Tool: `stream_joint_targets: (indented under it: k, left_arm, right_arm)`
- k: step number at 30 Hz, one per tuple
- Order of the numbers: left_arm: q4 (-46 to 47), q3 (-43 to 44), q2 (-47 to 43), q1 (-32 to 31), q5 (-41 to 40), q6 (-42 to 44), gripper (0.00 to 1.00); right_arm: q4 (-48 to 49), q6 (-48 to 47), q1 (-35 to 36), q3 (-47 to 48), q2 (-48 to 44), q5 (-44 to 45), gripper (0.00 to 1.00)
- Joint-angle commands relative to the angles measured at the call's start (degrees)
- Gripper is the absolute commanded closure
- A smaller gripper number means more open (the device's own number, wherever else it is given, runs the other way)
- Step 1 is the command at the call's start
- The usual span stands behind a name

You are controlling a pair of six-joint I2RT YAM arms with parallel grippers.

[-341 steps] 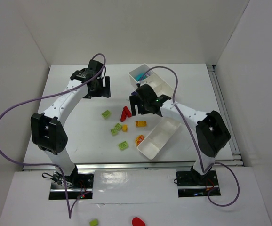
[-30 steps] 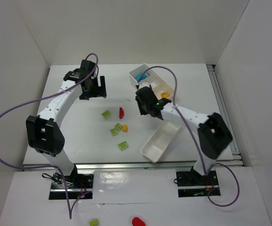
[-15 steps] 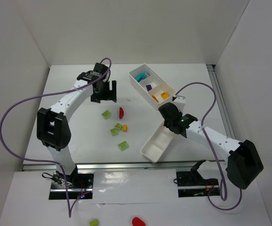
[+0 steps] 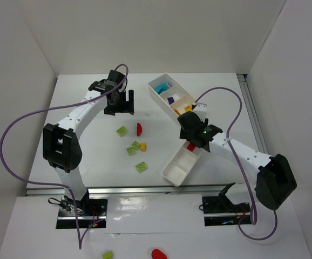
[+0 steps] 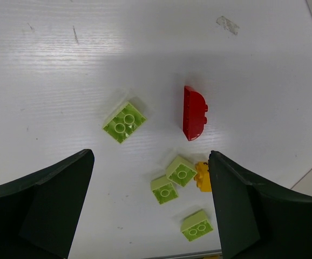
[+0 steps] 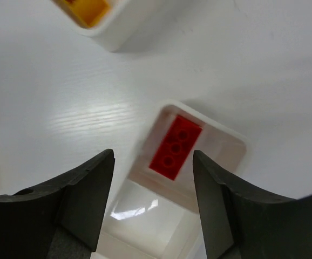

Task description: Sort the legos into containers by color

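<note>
Right wrist | my right gripper (image 6: 151, 181) hangs spread and empty over a white tray (image 6: 237, 141) | red brick (image 6: 176, 147) lies studs-down in its end compartment, long axis roughly along the tray's length | my left gripper (image 5: 150, 183) spread above loose green bricks (image 5: 124, 122)

Glossy plastic legos (image 5: 194, 112); smooth white plastic tray (image 6: 209, 120)

Far tray (image 6: 118, 24), its orange brick (image 6: 87, 7) cut by top edge.

I see a red brick (image 6: 175, 147) lying flat in a white tray's (image 6: 215, 148) end compartment, between my right jaws. Lime bricks (image 5: 124, 122), a red arched brick (image 5: 194, 112) and an orange brick (image 5: 203, 176) lie loose between my left jaws.
</note>
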Motion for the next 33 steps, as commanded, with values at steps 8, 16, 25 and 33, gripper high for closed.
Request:
stream_joint_targets:
  k: [8,16,25,33]
  left_arm:
    - [-3.23,2.28,-4.44,6.1,1.0,-5.72,0.03]
    - [-2.61,-1.42,-9.28,8.39,-1.72,-5.73,0.03]
    - [1.43,-7.57,-15.35,11.73,-0.85,-6.53,0.03]
    - [1.43,-8.63,-14.73,12.26,1.96,-5.2,0.03]
  right_arm:
    - [4.4,-11.6,8.28,26.08,23.81,-17.48,0.22]
    - [9.58,-11.07,11.89,34.09,36.05,-22.42,0.18]
    - [11.7,-10.55,11.89,43.83,48.43,-21.82,0.2]
    - [6.51,-10.02,11.89,50.36,52.94,-18.13,0.56]
